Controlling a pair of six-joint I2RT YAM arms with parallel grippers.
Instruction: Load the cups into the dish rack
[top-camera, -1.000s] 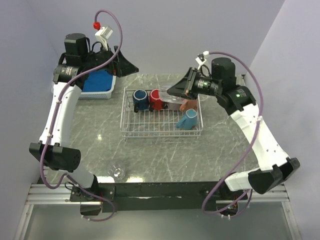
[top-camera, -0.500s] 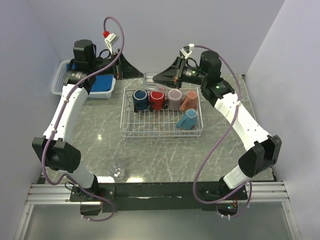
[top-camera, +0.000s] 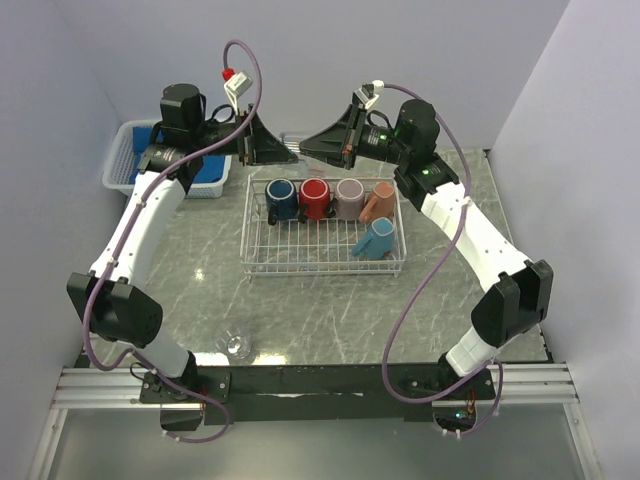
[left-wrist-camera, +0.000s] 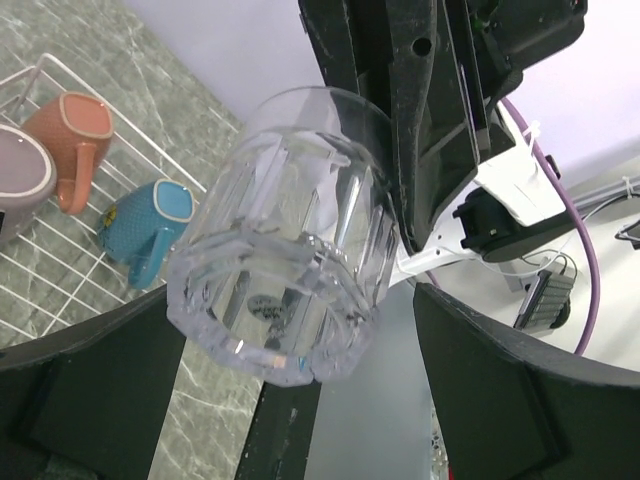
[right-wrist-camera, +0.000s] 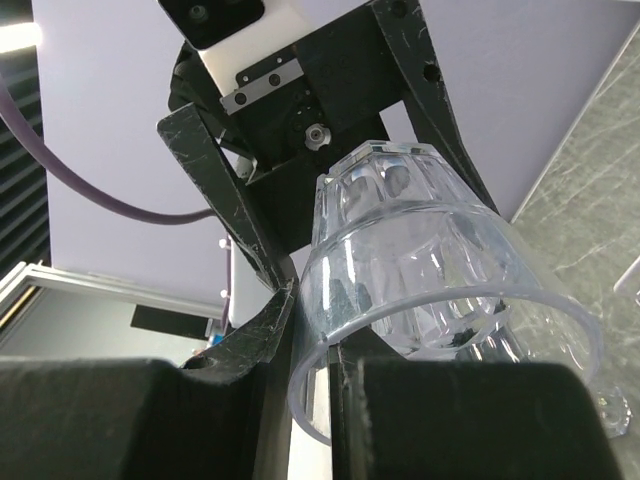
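We hold the clear glass cup (left-wrist-camera: 285, 265) aloft just beyond the dish rack's (top-camera: 246, 262) far rim, the right gripper (top-camera: 304, 144) pinching its lip and the left gripper (top-camera: 286, 155) spread around its body, seemingly to pass it across for a better grip.

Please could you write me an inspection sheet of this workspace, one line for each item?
Surface: grey marbled table, no spill seen.
Job's things: dish rack holds navy mug, red mug, mauve mug, salmon mug, light blue mug; held glass in the air; second glass near the table's front edge.
Clutter: white basket with blue cloth, far left.
Grippers: right pincer shut on the held glass's rim; left pincer open, astride its base.
Cables: purple cables loop free, none in the rack.
Surroundings: plain walls; nothing else seen.
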